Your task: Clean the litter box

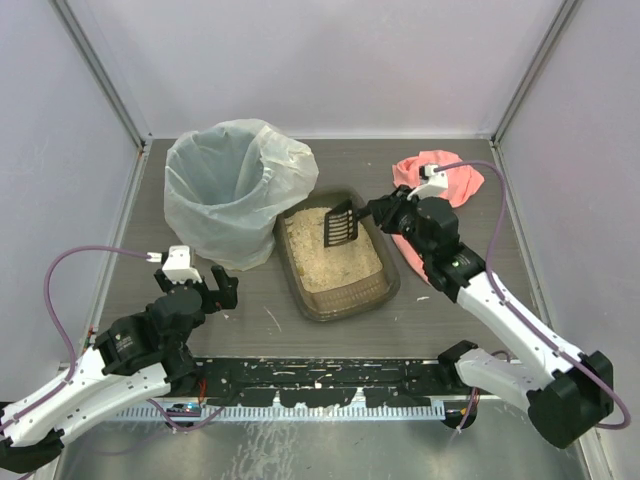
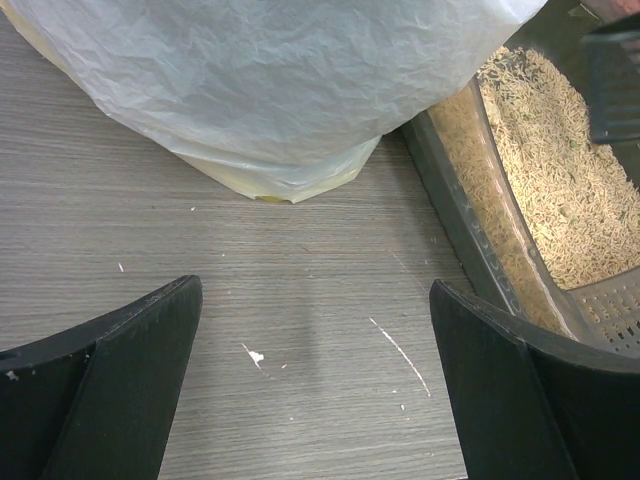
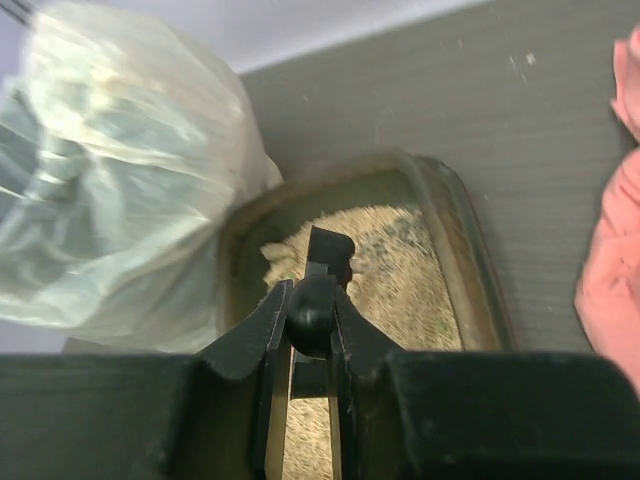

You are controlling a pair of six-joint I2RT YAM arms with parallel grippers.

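The litter box point(image 1: 345, 308) sits mid-table, tan litter spread across its floor. Its far left corner lies close against the bag-lined bin point(image 1: 225, 195). A black slotted scoop point(image 1: 340, 226) hangs tilted over the box's far end; whether its blade touches the litter cannot be told. The right gripper point(image 1: 378, 210) is clamped on the scoop's handle, reaching in from the right. Behind that wrist, a pink cloth point(image 1: 455, 180) lies crumpled at the far right. The left gripper point(image 1: 212, 290) holds nothing, its fingers point(image 2: 130, 370) spread wide above the wood-grain table point(image 1: 270, 330), in front of the bin and left of the box. A few white specks point(image 2: 256, 355) dot the table there.
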